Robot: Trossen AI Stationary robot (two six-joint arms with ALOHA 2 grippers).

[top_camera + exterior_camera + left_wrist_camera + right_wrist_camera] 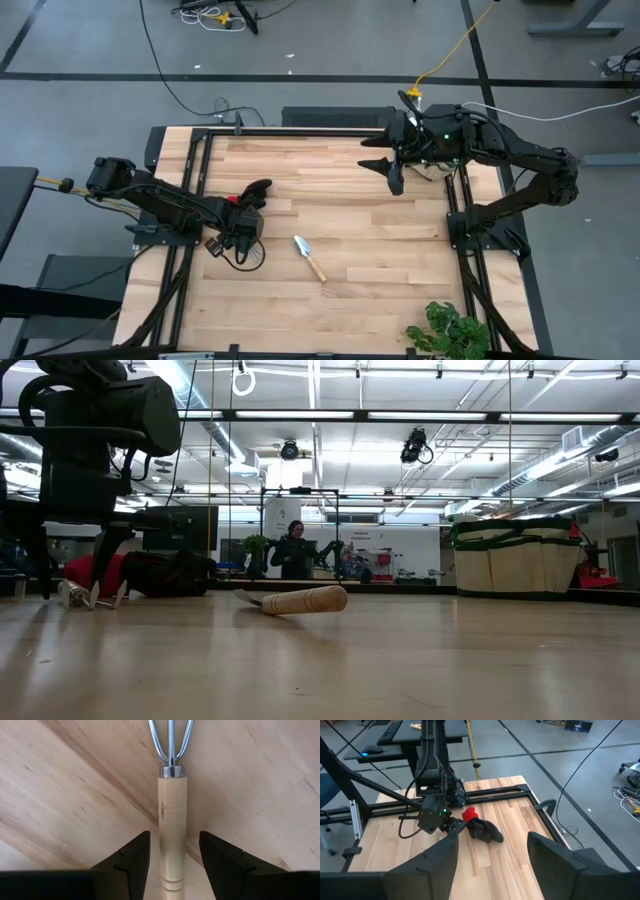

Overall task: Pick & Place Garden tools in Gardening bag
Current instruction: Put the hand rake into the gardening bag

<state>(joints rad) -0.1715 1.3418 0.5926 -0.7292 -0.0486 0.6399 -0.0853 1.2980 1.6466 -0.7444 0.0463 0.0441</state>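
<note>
High view: the left hand (243,240) hovers over the rake (252,256) at the bench's (380,260) nine o'clock side, beside the glove (250,193); the trowel (309,257) lies centre.

Left wrist view: fingers (132,860) spread, straddling the rake handle (171,830) without touching.

Right wrist view: right hand (492,855) spread, empty.

Wooden-handled chrome mini rake (171,820): tines and handle end cut off by frame edges.
Leafy green plant (452,332): cropped at the high view's bottom edge.
</note>
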